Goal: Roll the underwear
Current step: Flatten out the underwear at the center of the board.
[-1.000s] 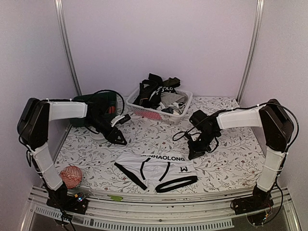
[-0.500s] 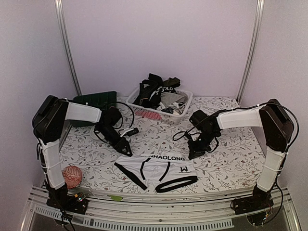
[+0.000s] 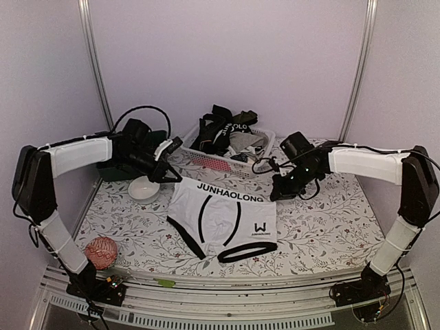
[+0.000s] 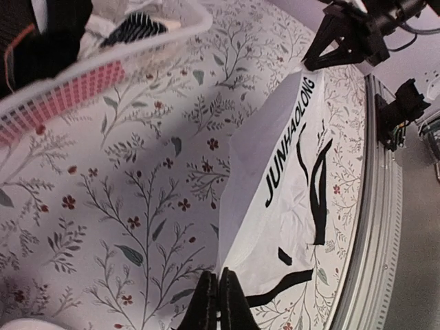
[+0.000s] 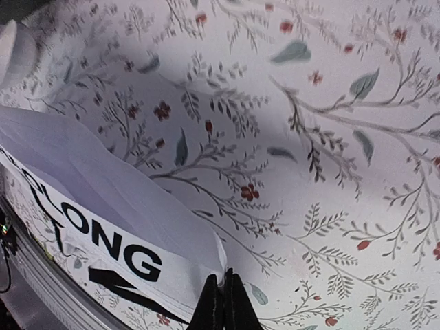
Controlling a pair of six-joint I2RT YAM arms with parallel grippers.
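White underwear [image 3: 223,218] with black trim and a lettered waistband hangs stretched between my two grippers, its lower part draped on the flowered table [image 3: 323,227]. My left gripper [image 3: 170,180] is shut on the waistband's left corner, and my right gripper [image 3: 276,194] is shut on the right corner. In the left wrist view the shut left gripper [image 4: 218,276] pinches the edge of the underwear [image 4: 289,199]. In the right wrist view the shut right gripper [image 5: 225,278] pinches the corner of the underwear [image 5: 103,206]. More underwear [image 3: 223,129], black and grey, is piled in the basket.
The white lattice basket [image 3: 213,162] stands at the back centre, just behind the held waistband. A white bowl [image 3: 144,188] sits under the left arm, with a dark green object [image 3: 113,170] behind it. A red ball [image 3: 101,252] lies at the front left.
The left gripper came down to the waistband's left corner and shut on it. Both arms then raised the waistband and carried it back toward the basket, stretching the underwear.
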